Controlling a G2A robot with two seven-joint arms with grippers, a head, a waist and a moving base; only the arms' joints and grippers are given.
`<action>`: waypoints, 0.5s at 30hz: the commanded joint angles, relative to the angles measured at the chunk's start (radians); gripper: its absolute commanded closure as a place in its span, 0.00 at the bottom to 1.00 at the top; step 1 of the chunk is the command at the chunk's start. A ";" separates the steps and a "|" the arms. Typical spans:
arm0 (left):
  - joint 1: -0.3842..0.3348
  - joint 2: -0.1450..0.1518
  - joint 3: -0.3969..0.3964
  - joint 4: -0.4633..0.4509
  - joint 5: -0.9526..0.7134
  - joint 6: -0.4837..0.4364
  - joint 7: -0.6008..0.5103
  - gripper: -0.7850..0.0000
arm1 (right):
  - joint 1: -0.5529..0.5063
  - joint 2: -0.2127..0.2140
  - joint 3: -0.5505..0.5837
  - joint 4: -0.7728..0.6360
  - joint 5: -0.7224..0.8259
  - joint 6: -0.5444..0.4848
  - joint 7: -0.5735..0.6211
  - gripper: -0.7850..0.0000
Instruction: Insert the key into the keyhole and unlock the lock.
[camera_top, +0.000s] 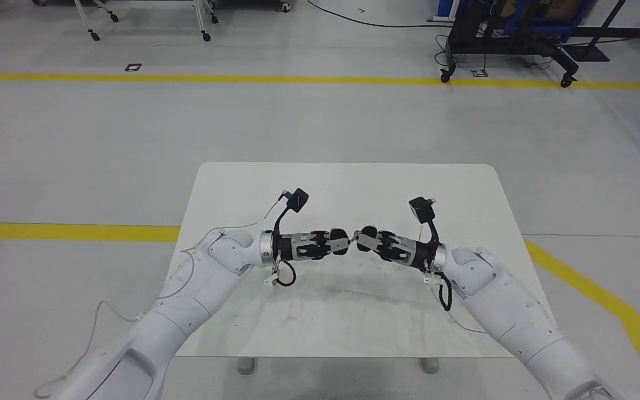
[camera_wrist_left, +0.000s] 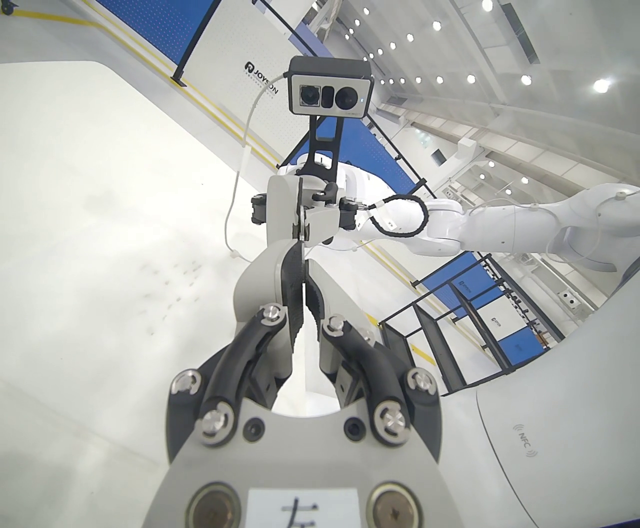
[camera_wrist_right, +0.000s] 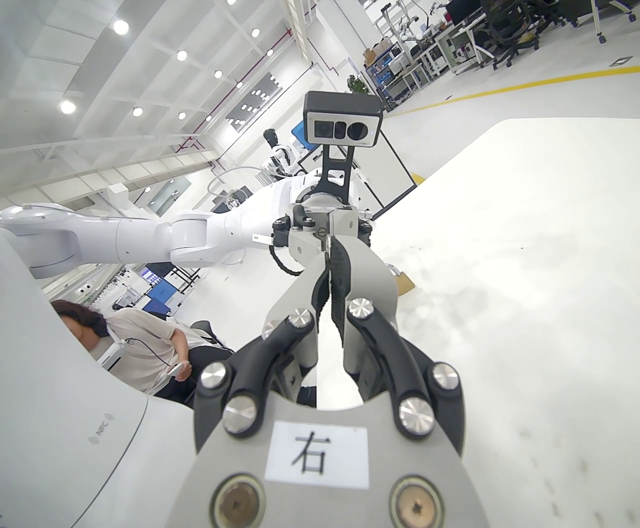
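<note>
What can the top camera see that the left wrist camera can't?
Top view: the whole white table, and the left arm behind the left claw. Left wrist view: that claw's black pads pressed together up close, plus ceiling lights. Both: the left claw and right claw tip to tip over the table.

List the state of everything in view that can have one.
left hand: shut, fingertips pressed together, held above the table, tip to tip with the right hand.
right hand: shut, its tips meeting the left hand's.
small metal piece: sits where the two hands meet; too small to tell key from lock, or whether anything is inserted.
</note>
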 joint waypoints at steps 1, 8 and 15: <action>0.002 0.000 -0.002 -0.002 0.003 0.000 0.000 1.00 | -0.001 -0.001 0.001 0.000 0.001 0.000 0.001 1.00; 0.005 0.000 -0.003 -0.007 0.016 0.000 0.000 1.00 | -0.003 -0.005 0.002 -0.002 -0.007 0.008 0.005 1.00; 0.003 -0.001 0.001 -0.005 0.016 0.000 0.000 0.82 | -0.002 -0.008 0.001 -0.001 -0.005 0.012 0.012 1.00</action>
